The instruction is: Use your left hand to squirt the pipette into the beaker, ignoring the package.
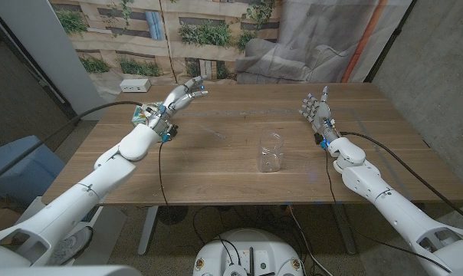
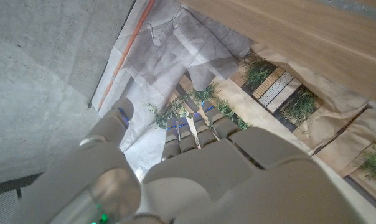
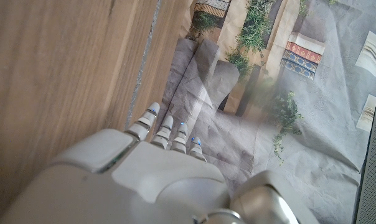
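The beaker (image 1: 271, 152), a clear glass vessel, stands upright near the middle of the wooden table (image 1: 239, 184). A pipette cannot be made out on the table or in either hand; a faint pale streak lies on the wood between the left hand and the beaker, too thin to identify.

The left hand (image 1: 182, 98) is raised over the far left part of the table, fingers spread and lightly curved, holding nothing. It is well apart from the beaker. The right hand (image 1: 316, 109) stands at the far right side, fingers apart and pointing level, forward, also holding nothing.

Risk: a reach toward the beaker before the pipette is located would probably achieve nothing. The beaker is light and transparent; a sweeping forearm or trailing cable (image 1: 161, 165) could tip it.

A small package (image 1: 142, 114) with a printed label sits just beside the left wrist, close enough to be knocked. Nothing lies between the left hand and the beaker apart from that streak.
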{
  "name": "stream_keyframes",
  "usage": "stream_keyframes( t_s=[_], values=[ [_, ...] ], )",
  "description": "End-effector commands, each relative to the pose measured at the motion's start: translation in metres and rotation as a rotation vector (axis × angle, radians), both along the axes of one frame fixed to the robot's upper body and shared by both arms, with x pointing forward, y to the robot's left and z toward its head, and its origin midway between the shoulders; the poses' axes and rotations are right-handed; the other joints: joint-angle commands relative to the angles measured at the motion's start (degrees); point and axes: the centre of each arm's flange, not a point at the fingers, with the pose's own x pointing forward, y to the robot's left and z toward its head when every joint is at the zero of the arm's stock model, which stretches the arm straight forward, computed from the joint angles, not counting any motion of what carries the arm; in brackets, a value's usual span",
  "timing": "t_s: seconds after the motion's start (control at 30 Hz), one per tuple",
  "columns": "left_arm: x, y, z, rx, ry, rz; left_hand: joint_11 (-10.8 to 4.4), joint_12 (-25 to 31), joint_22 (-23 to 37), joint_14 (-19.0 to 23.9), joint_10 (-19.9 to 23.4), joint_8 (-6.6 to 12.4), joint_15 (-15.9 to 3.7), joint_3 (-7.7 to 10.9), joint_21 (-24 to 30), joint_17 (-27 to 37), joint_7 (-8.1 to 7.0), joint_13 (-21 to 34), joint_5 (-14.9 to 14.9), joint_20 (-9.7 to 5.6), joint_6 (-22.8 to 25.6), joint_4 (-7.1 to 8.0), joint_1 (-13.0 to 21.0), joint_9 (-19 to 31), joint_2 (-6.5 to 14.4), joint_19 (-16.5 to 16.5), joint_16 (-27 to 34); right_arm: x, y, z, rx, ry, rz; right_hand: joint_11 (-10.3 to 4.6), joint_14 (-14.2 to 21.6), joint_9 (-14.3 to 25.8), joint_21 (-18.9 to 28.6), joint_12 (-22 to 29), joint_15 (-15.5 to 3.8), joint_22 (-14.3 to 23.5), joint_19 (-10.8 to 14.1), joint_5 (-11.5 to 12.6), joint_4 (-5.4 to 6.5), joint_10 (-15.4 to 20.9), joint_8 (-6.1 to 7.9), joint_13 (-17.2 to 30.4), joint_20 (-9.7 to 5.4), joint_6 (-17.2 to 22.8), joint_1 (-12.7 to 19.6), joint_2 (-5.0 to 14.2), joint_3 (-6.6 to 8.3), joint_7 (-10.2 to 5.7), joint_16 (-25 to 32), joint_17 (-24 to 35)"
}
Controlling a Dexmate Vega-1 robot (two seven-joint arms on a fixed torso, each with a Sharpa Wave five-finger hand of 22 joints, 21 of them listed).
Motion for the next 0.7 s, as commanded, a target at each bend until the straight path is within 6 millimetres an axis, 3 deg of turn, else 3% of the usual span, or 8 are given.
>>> stream_keyframes(
  t_s=[0.03, 0.47, 0.7],
  values=[
    [-0.022, -0.009, 0.022, 0.220, -0.208, 0.126, -0.47, 0.3, 0.1, 1.3, 1.0, 0.45, -2.12, 0.58, 0.2, 0.2, -0.36, 0.3, 0.2, -0.38, 1.2, 0.09, 1.6, 0.2, -0.5, 1.1, 0.2, 0.000, 0.000, 0.000, 0.000, 0.000, 0.000, -0.48, -0.4, 0.1, -0.1, 0.1, -4.67, 0.1, 0.2, 0.3, -0.05, 0.0, 0.34, 0.1, 0.40, 0.1, 0.0, 3.32, -0.42, -0.44, 0.2, 0.2],
    [-0.025, -0.012, 0.040, 0.455, -0.388, 0.262, -1.89, 0.5, 0.2, 4.7, 4.6, 0.51, -3.07, 0.35, 0.2, 0.2, -1.03, 0.4, 0.2, -0.15, 3.9, 0.12, 6.9, 0.3, -2.7, 3.6, 0.2, 0.000, 0.000, 0.000, 0.000, 0.000, 0.000, -0.48, -0.4, 0.1, -0.1, 0.3, -4.80, 0.1, 0.2, 0.3, -0.06, 0.0, 0.30, 0.1, 0.44, 0.0, 0.0, 3.31, -0.42, -0.42, 0.2, 0.3],
    [-0.021, -0.019, 0.048, 0.570, -0.478, 0.275, -2.84, 0.6, 0.2, 5.2, 5.8, 0.37, -3.34, 0.31, 0.1, 0.2, -2.27, 0.5, 0.2, 0.04, 4.2, 0.11, 8.8, 0.3, -3.2, 3.8, 0.1, 0.000, 0.000, 0.000, 0.000, 0.000, 0.000, -0.52, -0.4, 0.1, -0.2, 0.2, -4.73, 0.1, 0.2, 0.3, -0.06, -0.4, 0.33, 0.0, 0.42, 0.1, 0.0, 3.31, -0.42, -0.44, 0.3, 0.3]
  ],
)
